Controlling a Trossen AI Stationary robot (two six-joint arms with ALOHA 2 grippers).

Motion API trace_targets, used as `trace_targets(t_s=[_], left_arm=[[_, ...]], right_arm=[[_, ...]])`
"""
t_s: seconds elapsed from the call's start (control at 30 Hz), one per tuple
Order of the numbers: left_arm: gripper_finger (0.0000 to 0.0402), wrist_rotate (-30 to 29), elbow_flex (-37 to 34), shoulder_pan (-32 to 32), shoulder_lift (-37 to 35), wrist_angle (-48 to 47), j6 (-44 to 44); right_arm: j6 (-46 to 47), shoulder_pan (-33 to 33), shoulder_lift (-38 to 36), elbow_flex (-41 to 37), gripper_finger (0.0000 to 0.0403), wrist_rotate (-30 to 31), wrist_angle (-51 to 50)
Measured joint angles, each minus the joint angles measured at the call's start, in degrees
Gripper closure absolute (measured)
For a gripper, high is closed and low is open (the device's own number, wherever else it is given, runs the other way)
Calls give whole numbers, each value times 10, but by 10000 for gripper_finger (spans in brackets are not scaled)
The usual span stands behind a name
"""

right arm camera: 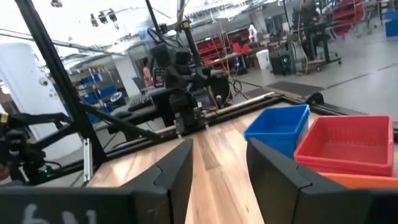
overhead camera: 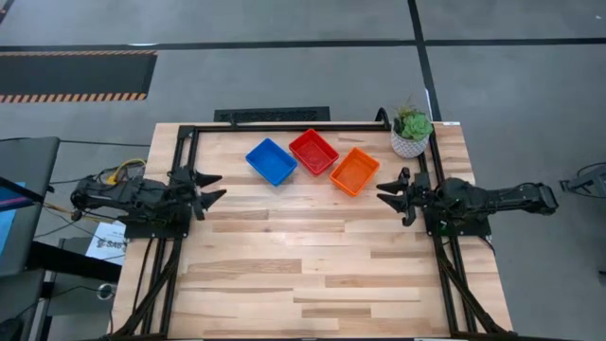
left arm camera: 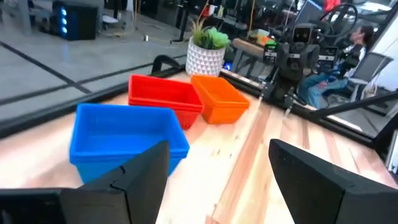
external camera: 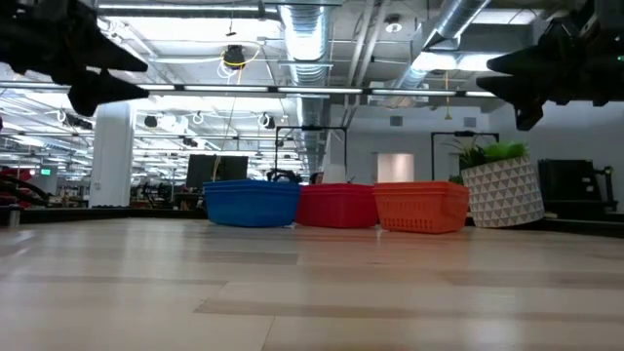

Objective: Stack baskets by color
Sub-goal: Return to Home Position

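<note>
A blue basket point(overhead camera: 271, 161), a red basket point(overhead camera: 313, 151) and an orange basket point(overhead camera: 355, 170) stand on their bottoms in a slanted row at the table's far middle. In the low view they show side by side: blue point(external camera: 252, 203), red point(external camera: 336, 205), orange point(external camera: 421, 207). My left gripper point(overhead camera: 214, 187) hovers open at the table's left edge, pointing toward the baskets, with nothing between its fingers. My right gripper point(overhead camera: 386, 192) hovers open at the right edge, near the orange basket, and holds nothing.
A white pot with a green plant point(overhead camera: 411, 132) stands at the far right corner, just behind my right gripper. A black frame point(overhead camera: 284, 127) runs along the table's far and side edges. The near half of the wooden table point(overhead camera: 303, 275) is bare.
</note>
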Motion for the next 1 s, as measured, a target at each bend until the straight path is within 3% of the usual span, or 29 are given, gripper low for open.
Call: trace_targets(t_s=[0.27, 0.47, 1.0], left_arm=[[139, 29, -84, 0, 0, 72, -18], [139, 78, -91, -1, -1, 114, 10], [139, 82, -91, -1, 2, 113, 29]], right_arm=[[0, 0, 0, 0, 227, 0, -19], [-5, 0, -1, 0, 231, 0, -53], [-67, 0, 0, -1, 233, 0, -129]])
